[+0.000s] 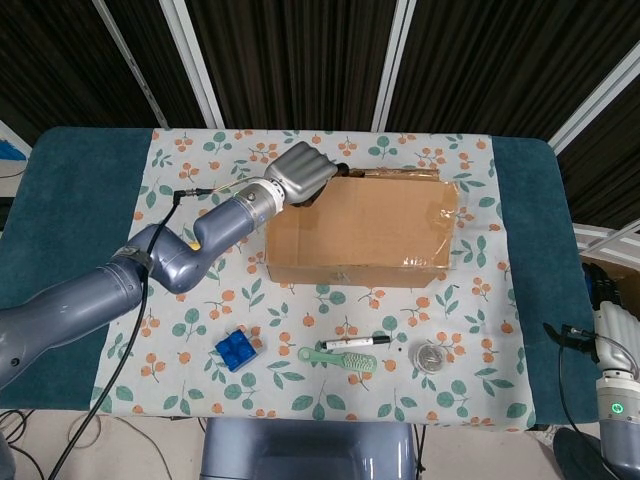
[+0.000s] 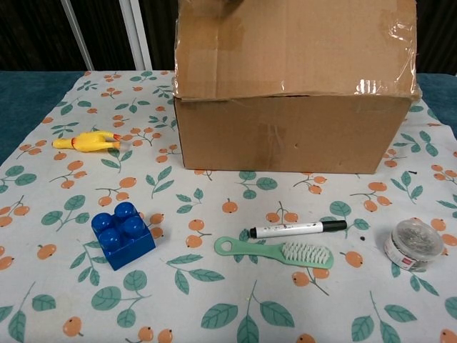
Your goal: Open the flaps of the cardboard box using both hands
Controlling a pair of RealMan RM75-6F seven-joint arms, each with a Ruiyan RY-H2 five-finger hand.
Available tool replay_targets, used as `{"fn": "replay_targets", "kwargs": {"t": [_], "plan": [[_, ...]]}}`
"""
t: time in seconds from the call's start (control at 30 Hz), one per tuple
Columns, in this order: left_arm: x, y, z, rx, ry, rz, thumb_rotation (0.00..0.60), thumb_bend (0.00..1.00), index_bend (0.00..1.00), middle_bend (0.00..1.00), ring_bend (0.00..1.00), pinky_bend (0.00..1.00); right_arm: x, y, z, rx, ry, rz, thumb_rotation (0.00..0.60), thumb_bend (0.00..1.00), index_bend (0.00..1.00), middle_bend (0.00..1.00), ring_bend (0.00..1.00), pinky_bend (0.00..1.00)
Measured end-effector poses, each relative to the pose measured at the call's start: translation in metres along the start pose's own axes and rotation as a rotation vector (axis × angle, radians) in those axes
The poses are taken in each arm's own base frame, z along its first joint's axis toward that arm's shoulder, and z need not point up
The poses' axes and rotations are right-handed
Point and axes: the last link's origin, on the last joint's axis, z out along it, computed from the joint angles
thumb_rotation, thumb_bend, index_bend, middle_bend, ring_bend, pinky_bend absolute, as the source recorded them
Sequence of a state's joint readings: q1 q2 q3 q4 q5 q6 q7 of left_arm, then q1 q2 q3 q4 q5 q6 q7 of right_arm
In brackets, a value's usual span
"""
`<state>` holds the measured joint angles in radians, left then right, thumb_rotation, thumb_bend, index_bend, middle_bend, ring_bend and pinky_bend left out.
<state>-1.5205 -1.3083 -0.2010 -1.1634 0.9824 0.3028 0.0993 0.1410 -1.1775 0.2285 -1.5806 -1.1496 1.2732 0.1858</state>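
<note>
A yellow toy chicken (image 2: 86,141) and a blue block (image 2: 122,234) lie on the cloth at my left. My left hand (image 1: 305,172) grips the far-left edge of the front flap (image 2: 293,46) of the cardboard box (image 1: 356,230), which stands mid-table, flap raised. Before it lie a marker (image 2: 296,229) and a green brush (image 2: 275,251), with a small round tin (image 2: 414,244) to their right. My right hand (image 1: 612,342) hangs past the table's edge; it is open and empty.
</note>
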Motion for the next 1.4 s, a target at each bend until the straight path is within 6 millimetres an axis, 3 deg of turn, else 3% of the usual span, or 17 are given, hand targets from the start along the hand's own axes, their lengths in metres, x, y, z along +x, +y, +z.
{"fn": "replay_targets", "kwargs": {"t": [0.6, 1.4], "plan": [[0.035, 0.022, -0.049, -0.105, 0.032, -0.107, 0.6, 0.79, 0.22, 0.47, 0.43, 0.47, -0.002, -0.002, -0.001, 0.009, -0.007, -0.001, 0.6, 0.25, 0.0, 0.0, 0.0, 0.21], [0.024, 0.07, -0.088, -0.269, -0.072, -0.301, 0.6, 0.77, 0.22, 0.44, 0.43, 0.47, -0.001, -0.002, -0.001, 0.009, -0.006, 0.0, 0.6, 0.25, 0.0, 0.0, 0.0, 0.21]]}}
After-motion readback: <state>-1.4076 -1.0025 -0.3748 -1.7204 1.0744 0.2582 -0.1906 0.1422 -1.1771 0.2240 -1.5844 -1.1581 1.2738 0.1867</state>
